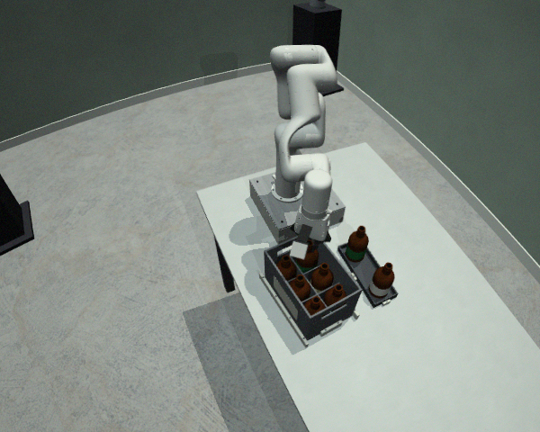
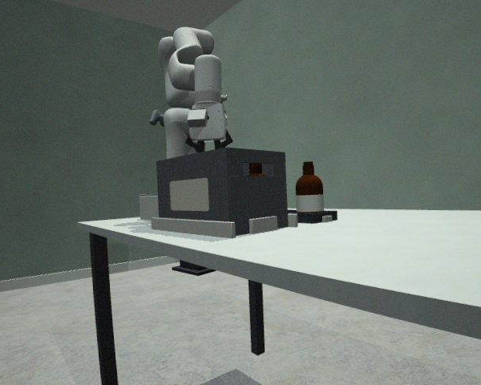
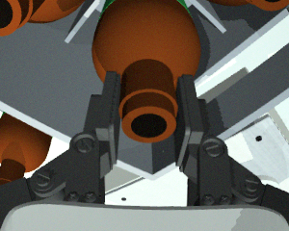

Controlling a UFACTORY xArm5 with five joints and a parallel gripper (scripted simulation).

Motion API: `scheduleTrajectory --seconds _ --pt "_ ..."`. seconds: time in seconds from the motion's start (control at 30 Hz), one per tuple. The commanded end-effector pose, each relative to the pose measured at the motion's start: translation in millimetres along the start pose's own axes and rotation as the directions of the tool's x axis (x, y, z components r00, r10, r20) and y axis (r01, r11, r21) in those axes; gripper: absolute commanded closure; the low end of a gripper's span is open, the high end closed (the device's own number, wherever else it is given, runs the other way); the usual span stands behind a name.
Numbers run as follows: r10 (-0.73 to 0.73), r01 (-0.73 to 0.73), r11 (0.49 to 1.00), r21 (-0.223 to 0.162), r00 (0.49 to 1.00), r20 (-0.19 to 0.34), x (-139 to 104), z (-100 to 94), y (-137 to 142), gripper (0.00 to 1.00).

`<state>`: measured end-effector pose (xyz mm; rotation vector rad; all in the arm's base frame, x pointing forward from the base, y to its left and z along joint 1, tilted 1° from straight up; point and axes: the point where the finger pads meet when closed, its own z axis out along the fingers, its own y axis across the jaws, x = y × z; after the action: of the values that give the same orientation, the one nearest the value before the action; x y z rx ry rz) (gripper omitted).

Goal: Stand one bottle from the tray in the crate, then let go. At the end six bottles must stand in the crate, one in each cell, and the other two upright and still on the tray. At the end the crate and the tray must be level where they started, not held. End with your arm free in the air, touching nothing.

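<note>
My gripper [image 3: 147, 92] is shut on the neck of a brown bottle with a green label [image 3: 147, 45]. The bottle hangs upright, low inside the back right cell of the dark grey crate [image 1: 312, 290]. In the top view the gripper [image 1: 310, 246] sits just above the crate's back rim, and in the exterior view it [image 2: 208, 144] touches the top edge of the crate [image 2: 222, 188]. Several other brown bottles [image 1: 322, 275] stand in the other cells. Two bottles stand on the dark tray [image 1: 367, 274]: one with a green label [image 1: 357, 243], one with a white label [image 1: 382, 280].
The arm's grey base block [image 1: 279, 209] stands right behind the crate. Light grey guide blocks [image 2: 193, 227] lie along the crate's foot. The table edge [image 1: 223, 260] runs close on the crate's left.
</note>
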<state>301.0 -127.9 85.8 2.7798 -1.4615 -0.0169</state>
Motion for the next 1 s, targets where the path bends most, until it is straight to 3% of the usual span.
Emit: scheduleTrajectory --seconds 0.0,0.97 --pt "0.000 0.000 1.000 0.002 1.000 -0.003 1 -0.5 -1 1.00" --pt "0.000 0.000 1.000 0.002 1.000 -0.003 1 9.8 -1 1.00"
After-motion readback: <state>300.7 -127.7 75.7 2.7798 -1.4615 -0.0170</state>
